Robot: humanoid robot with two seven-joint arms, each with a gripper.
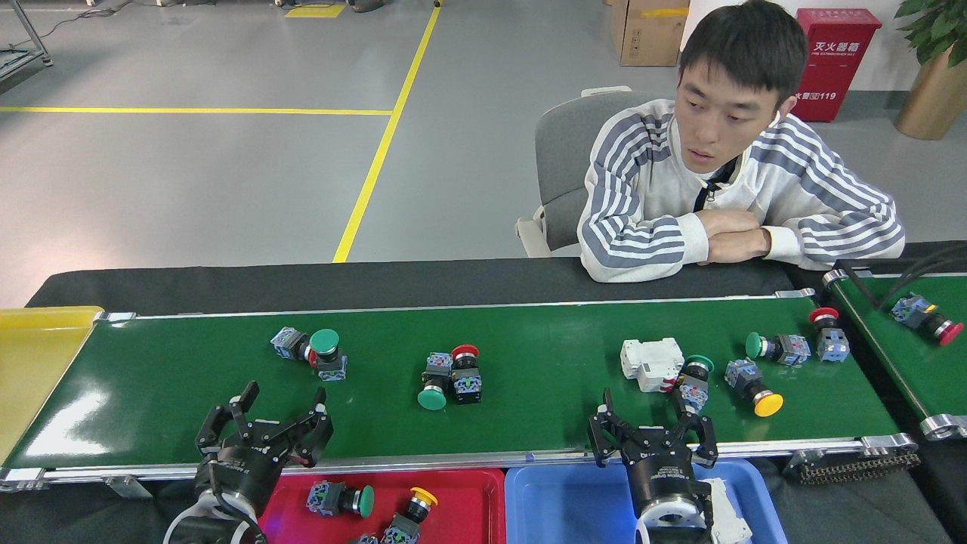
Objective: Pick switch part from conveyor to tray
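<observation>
While both your grippers hover spread, the right gripper sits nearest the white switch part, which is just beyond that gripper on the conveyor.

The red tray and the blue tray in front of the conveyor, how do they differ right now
The red tray sits to the left, below the middle of the conveyor; the blue tray is right of it, the two side by side. The red tray holds coloured push-button switches, a green-capped one and a yellow-capped one; the blue tray shows a white part, partly hidden by the right claw. Both are shallow plastic trays along the near rail.
</observation>
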